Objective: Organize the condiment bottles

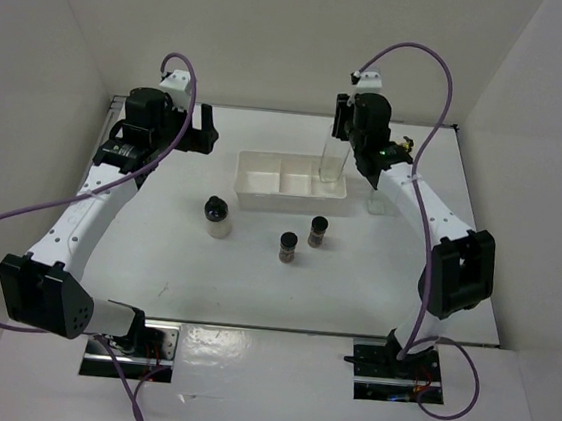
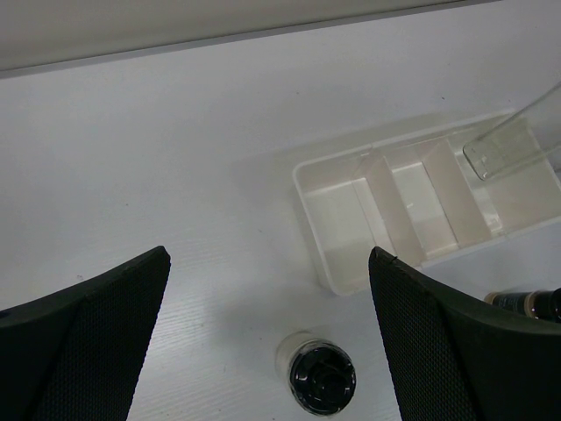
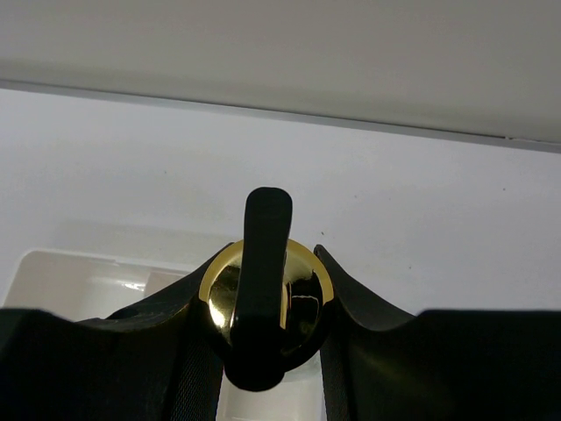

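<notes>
Take the overhead view as a dial with the arm bases at 6 o'clock. Your right fingers (image 1: 342, 124) are closed on the top of one tall glass bottle (image 1: 334, 166), at about 1 o'clock on the bench (image 1: 203, 283). In the right wrist view they pinch both sides of its gold spout cap (image 3: 266, 289), and the black spout points up at the camera. This bottle is upright in the 3 o'clock compartment of the white tray (image 1: 257, 200). You cannot tell whether its base touches the tray floor.

The second tall glass bottle (image 1: 377, 203) stands on the bench just beside the tray's 3 o'clock end. Your left fingers (image 1: 206, 127) are spread wide and hold nothing. They are at 10 o'clock, apart from the tray.

The whitish jar (image 1: 218, 216) stands at 7 o'clock from the tray. The farther dark jar (image 1: 318, 232) and the nearer dark jar (image 1: 288, 247) stand close together at 6 o'clock from it. All three are on the bench outside the tray.
</notes>
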